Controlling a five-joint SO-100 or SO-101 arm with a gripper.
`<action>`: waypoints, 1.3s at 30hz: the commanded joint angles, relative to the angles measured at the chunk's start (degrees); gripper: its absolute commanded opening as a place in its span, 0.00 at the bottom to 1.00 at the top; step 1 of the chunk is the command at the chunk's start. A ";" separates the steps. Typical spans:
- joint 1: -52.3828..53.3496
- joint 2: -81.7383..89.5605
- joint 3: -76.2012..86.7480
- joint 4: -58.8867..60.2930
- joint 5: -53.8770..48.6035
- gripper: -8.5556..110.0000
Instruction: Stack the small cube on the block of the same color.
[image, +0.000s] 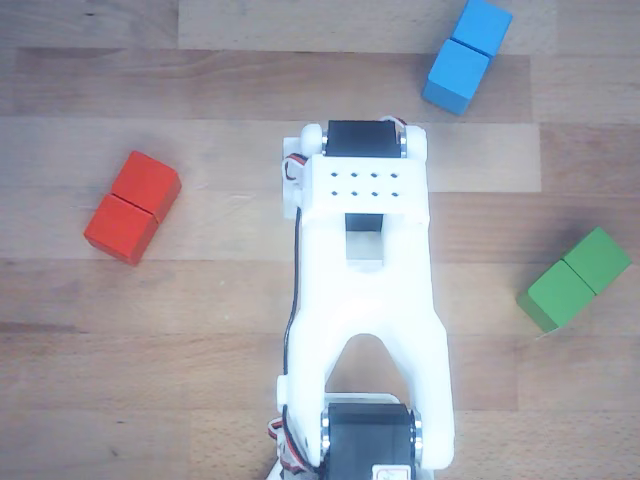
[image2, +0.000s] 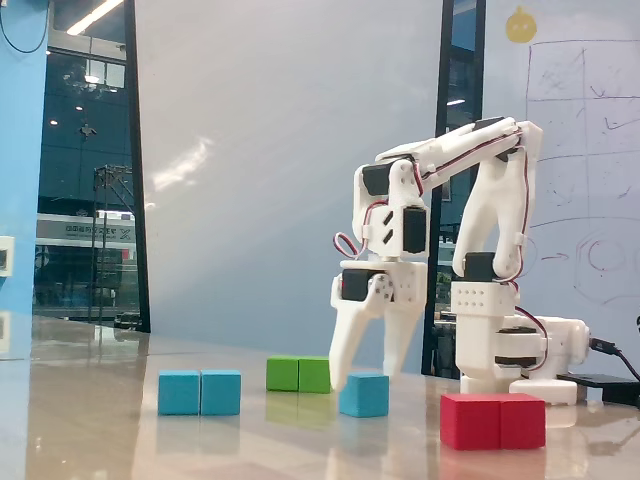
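In the fixed view the small blue cube (image2: 363, 395) sits on the table in the middle. My gripper (image2: 365, 378) hangs straight down over it, open. One white finger (image2: 343, 360) ends above the table at the cube's left edge. The other finger ends just above the cube's upper right corner. I cannot tell whether either touches it. The blue oblong block (image2: 200, 392) lies apart to the left. In the other view the blue oblong block (image: 467, 55) is at the top right, and the white arm (image: 365, 300) hides both the cube and the gripper.
A red oblong block (image: 132, 207) lies left of the arm, and shows at the front right in the fixed view (image2: 493, 420). A green oblong block (image: 574, 279) lies right of the arm, and behind the cube in the fixed view (image2: 298, 374). The arm's base (image2: 510, 350) stands at the right.
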 joint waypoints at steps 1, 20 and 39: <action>0.26 -0.70 -5.71 -2.99 -0.35 0.30; 0.26 -2.99 -5.27 -4.22 -0.26 0.12; 0.44 4.83 -23.91 7.29 -1.23 0.14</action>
